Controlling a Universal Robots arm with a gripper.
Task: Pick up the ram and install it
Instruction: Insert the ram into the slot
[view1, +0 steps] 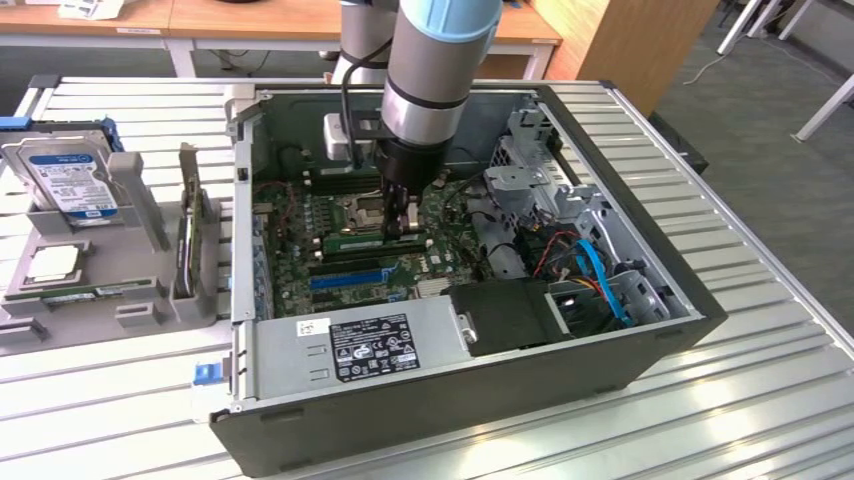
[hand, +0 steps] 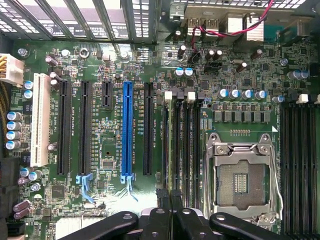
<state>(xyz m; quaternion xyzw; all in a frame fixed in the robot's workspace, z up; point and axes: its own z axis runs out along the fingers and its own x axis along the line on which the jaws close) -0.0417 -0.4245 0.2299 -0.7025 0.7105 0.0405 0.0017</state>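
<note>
Exterior view: the claw (view1: 400, 230) is clamped on the ram (view1: 358, 241), which stands on edge near the middle of the board (view1: 296, 228) in the open case (view1: 641, 300). In the wrist view its fingers (hand: 161, 212) are pressed together over the slots (hand: 182, 145) beside the socket (hand: 243, 182).

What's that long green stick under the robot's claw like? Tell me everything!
The ram is a long, thin green circuit-board stick, apparently standing on edge along the motherboard, beside the processor socket. The shut gripper seems to pinch its end nearer the exterior view's right. Whether it sits fully in a slot cannot be told.
</note>
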